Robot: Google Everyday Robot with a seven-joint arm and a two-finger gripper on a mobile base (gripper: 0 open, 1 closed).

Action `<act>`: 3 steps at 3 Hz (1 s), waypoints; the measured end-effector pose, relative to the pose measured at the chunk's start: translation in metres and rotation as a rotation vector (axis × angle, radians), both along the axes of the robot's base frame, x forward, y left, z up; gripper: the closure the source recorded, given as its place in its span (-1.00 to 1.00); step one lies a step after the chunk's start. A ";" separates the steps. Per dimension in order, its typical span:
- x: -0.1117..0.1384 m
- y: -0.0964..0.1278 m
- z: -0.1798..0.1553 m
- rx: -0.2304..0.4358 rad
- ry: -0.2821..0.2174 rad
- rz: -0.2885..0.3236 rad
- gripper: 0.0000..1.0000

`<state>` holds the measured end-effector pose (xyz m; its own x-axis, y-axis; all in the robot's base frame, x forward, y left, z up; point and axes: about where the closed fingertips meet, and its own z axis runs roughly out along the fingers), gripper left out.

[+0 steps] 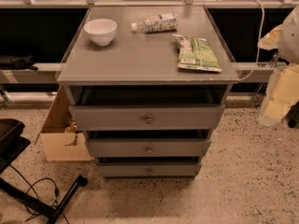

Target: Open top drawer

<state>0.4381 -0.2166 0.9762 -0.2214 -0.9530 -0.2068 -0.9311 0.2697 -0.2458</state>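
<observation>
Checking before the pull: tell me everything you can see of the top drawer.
The top drawer is the widest of three, with a plain grey front and one small round metal knob at centre. It sits level just under the cabinet top, with a dark gap above its front, and looks pulled out slightly, ahead of the middle drawer. Its inside is in shadow. Nothing touches it; the gripper is in view at the right edge.
</observation>
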 end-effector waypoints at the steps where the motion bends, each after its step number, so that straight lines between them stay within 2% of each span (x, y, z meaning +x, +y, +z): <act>1: 0.000 0.000 0.000 0.000 0.000 0.000 -1.00; 2: 0.000 0.017 -0.047 0.001 0.033 0.015 -1.00; 3: 0.004 0.038 -0.113 -0.003 0.072 0.044 -1.00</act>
<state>0.4417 -0.1788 0.8629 -0.1935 -0.9628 -0.1887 -0.9572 0.2275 -0.1790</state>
